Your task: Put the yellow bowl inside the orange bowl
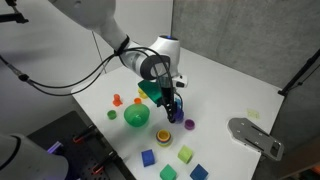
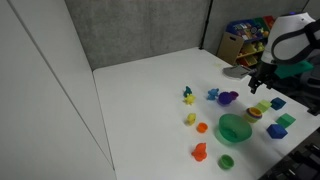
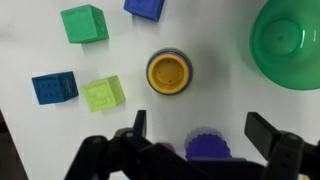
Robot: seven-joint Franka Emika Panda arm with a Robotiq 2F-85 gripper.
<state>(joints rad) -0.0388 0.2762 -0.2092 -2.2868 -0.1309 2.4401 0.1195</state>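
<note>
The yellow bowl (image 3: 170, 72) stands upright on the white table, seen from above in the wrist view, with darker orange-yellow inside. In an exterior view (image 1: 163, 136) an orange-red edge shows under it, so it seems to sit in the orange bowl (image 1: 163, 139); I cannot tell them fully apart. It also shows in an exterior view (image 2: 253, 113). My gripper (image 3: 200, 135) is open and empty, raised above the table. A small purple bowl (image 3: 207, 147) lies between its fingers, below them. The gripper is apart from the yellow bowl, well above it (image 1: 174, 108) and off to one side.
A big green bowl (image 3: 290, 45) is close by. Cubes lie around: green (image 3: 85, 22), blue (image 3: 55, 87), yellow-green (image 3: 104, 93), another blue (image 3: 145, 7). Small toy pieces (image 2: 199, 151) are scattered farther off. A grey object (image 1: 255, 135) lies near the table edge.
</note>
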